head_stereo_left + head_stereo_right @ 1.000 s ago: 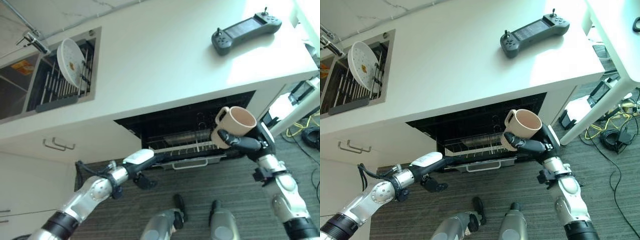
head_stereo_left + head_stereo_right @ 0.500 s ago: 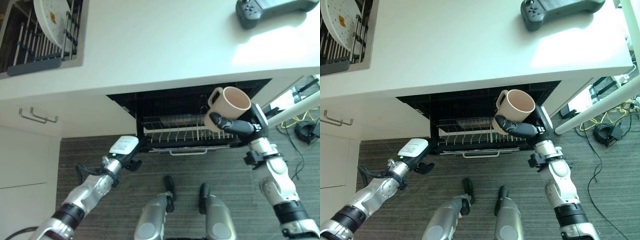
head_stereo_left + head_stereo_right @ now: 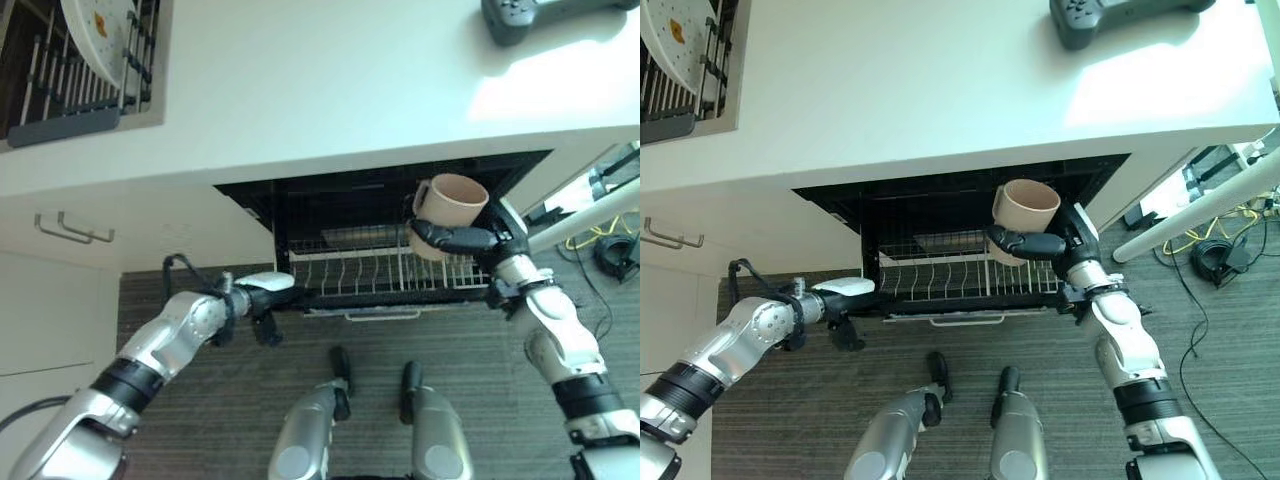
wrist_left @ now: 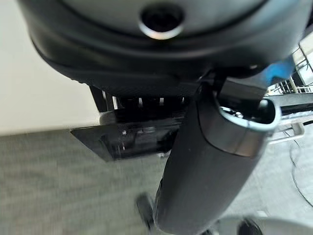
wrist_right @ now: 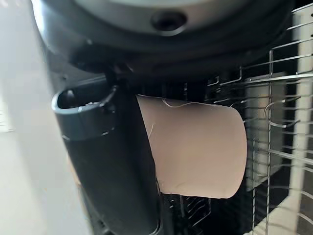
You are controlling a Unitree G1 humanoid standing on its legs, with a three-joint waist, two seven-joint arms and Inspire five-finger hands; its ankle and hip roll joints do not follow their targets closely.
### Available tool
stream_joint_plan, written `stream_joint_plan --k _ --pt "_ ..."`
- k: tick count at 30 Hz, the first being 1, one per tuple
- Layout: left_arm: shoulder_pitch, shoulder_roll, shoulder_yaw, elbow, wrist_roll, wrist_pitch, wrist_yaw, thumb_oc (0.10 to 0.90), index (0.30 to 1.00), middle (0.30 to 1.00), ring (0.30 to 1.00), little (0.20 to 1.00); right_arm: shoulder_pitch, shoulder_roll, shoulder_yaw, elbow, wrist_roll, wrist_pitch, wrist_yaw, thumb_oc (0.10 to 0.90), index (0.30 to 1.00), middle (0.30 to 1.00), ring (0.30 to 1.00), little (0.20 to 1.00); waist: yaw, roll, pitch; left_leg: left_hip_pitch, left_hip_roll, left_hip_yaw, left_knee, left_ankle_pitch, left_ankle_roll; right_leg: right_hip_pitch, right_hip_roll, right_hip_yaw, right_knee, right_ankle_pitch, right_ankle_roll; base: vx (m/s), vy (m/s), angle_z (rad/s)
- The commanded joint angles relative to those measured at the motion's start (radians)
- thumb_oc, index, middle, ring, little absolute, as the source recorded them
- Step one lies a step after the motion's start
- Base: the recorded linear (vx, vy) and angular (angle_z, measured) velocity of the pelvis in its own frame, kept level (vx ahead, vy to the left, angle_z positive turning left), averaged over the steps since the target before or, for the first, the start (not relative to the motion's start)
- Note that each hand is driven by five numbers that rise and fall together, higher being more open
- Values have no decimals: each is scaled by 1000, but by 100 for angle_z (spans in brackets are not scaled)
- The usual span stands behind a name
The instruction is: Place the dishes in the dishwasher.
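Observation:
A beige mug (image 3: 452, 200) is upright in my right hand (image 3: 470, 240), whose fingers and thumb wrap its lower wall. It hangs just above the right half of the wire rack (image 3: 370, 275), which is pulled partway out of the open dishwasher (image 3: 340, 205) under the counter. The right wrist view shows the mug (image 5: 195, 147) against the thumb (image 5: 112, 161), with rack wires behind. My left hand (image 3: 262, 290) is at the rack's front left corner; its fingers are spread wide. A white plate (image 3: 95, 20) stands in the sink's drying rack at the far left.
A dark handheld controller (image 3: 540, 15) lies on the white counter (image 3: 320, 80) at the back right. A cabinet handle (image 3: 70, 228) is left of the dishwasher. A white table leg (image 3: 590, 215) and cables on the floor stand to the right.
My right hand has lowered the mug closer to the rack. The left hand has moved lower near the rack's front left corner. The camera has also shifted.

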Motion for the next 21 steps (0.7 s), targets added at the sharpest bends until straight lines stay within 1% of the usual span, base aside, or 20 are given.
stream_joint_plan --k 1,6,10,13,14,17,21 --pt "104 21 -43 -140 -66 -26 -197 800 900 900 900 900 -125 -89 -105 -75 -29 -55 17 400 300 300 300 300 -3 44 -14 24 -4 -23 96 -158 -8 -8 1 -57 -23 -9 3 35 6 4" --pt "99 62 -10 -206 -102 -22 -278 800 900 900 900 900 -154 -120 -121 -20 -55 -49 5 400 300 300 300 300 9 55 -14 22 -9 -29 96 -160 -4 -10 -6 -62 -14 -13 2 16 1 2" --pt "85 87 16 -250 -124 -16 -324 800 900 900 900 900 -163 -130 -129 26 -62 -42 8 400 300 300 300 300 21 53 -14 21 -13 -37 96 -160 1 -12 -8 -67 -4 -15 2 26 -29 8" --pt "64 102 29 -281 -133 4 -358 800 900 900 900 900 -171 -129 -117 74 -84 -47 3 400 300 300 300 300 29 52 -14 16 -14 -42 96 -158 4 -14 -7 -72 -2 -15 1 14 -43 11" --pt "49 117 38 -298 -152 7 -362 800 900 900 900 900 -185 -132 -110 108 -107 -28 2 400 300 300 300 300 34 54 -14 14 -16 -43 96 -157 5 -16 -7 -74 1 -16 0 6 -34 6" --pt "31 125 45 -309 -158 22 -341 800 900 900 900 900 -194 -127 -94 145 -127 6 -7 400 300 300 300 300 38 57 -14 9 -16 -44 96 -155 5 -19 -7 -77 3 -17 -1 -1 -10 1" --pt "12 132 57 -318 -183 44 -276 800 900 900 900 900 -190 -108 -59 203 -151 24 -21 400 300 300 300 300 40 65 -14 10 -17 -47 96 -153 6 -18 -6 -78 7 -21 -7 0 0 0"
